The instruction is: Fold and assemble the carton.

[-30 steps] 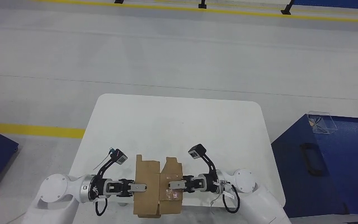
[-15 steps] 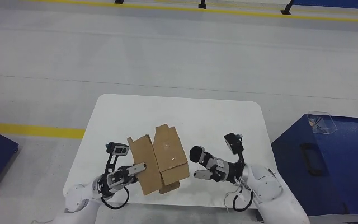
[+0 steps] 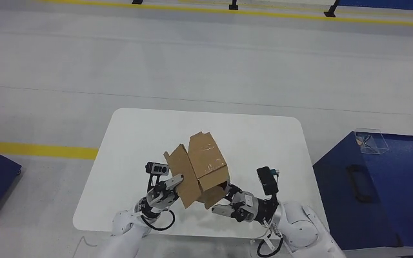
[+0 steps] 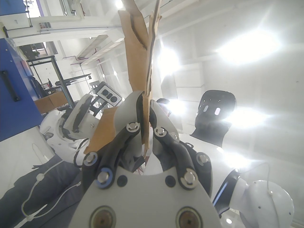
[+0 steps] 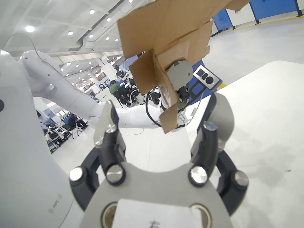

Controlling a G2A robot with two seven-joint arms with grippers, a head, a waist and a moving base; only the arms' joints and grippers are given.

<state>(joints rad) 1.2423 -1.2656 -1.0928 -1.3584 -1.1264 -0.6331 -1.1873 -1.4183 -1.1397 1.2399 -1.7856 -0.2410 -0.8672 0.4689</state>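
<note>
One white table (image 3: pixel 129 135) lies below the half-opened cardboard carton (image 3: pixel 201 166), held aloft and tilted; the left tool (image 3: pixel 170 186) is clamped on its side panel, the right tool (image 3: pixel 223 202) gapes, holding nothing, just beneath its lower flaps

We see the brown carton (image 3: pixel 200 169) half-opened, flaps loose, tilted in the air at lower centre.

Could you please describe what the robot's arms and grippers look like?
Both arms have smooth white rounded shells, with black cables looping near the wrists. The left gripper and right gripper have grey bodies, black linkages, silver screws and pale fingertips.
</note>
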